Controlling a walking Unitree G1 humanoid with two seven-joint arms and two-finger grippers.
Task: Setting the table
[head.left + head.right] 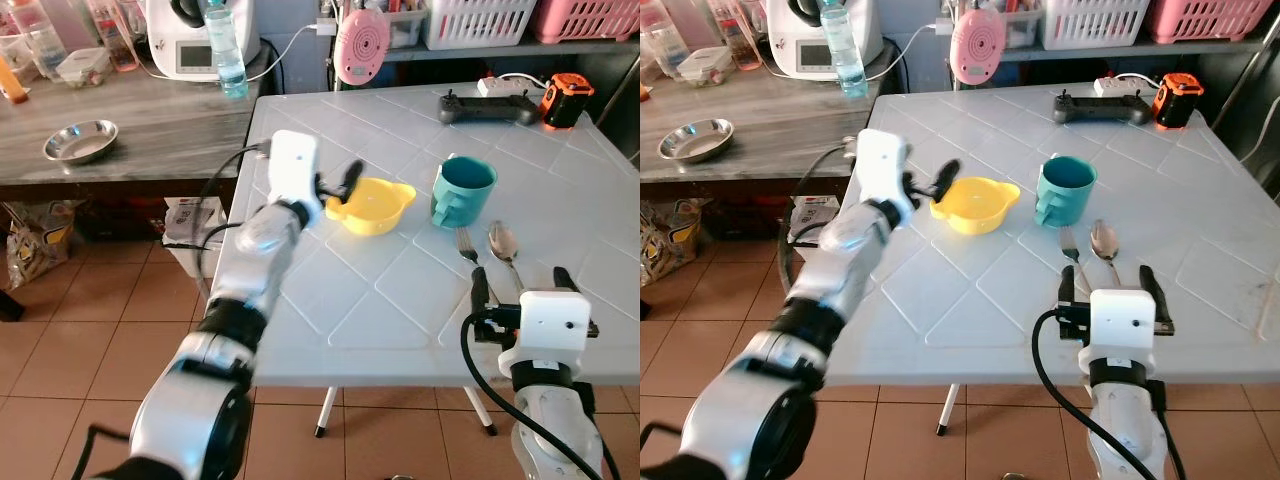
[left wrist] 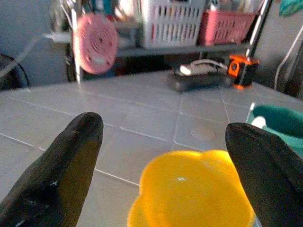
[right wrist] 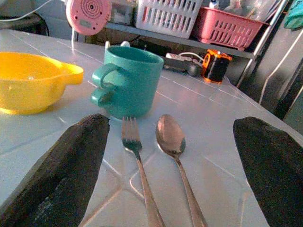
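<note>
Yellow bowl [image 1: 372, 205] sits on white table [image 1: 400, 300], roughly mid-table toward robot's left, w/ small tabs on its rim at both sides. Teal mug [image 1: 463, 191] stands upright just beside it on robot's right, handle turned toward the bowl; the two are near but apart. Fork [image 1: 468, 250] and spoon [image 1: 504, 248] lie side by side on the table in front of the mug, nearer the robot, fork on the left, spoon on the right, handles pointing at the robot, close together but not touching.

Left gripper [image 1: 338, 190] is at the bowl's left rim, fingers [image 2: 57, 175] spread wide, nothing between them; left wrist view shows the bowl centred low btwn the two black tips. Can't tell if a tip touches the rim.

Right gripper [image 1: 520, 288] hovers low near the table's near edge, just behind the cutlery handles, fingers [image 3: 66, 170] wide apart, holding nothing; fork & spoon lie btwn them in right wrist view.

Far side of table: black controller [image 1: 487, 108] and orange-black device [image 1: 565, 100]. Pink round gadget [image 1: 361, 45] stands behind the table's far edge. Wooden counter [image 1: 150, 125] on robot's left carries a steel bowl [image 1: 80, 140], a water bottle [image 1: 226, 50], a white appliance [image 1: 185, 40]. White basket [image 1: 478, 20] & pink basket [image 1: 585, 18] on shelf at back.
</note>
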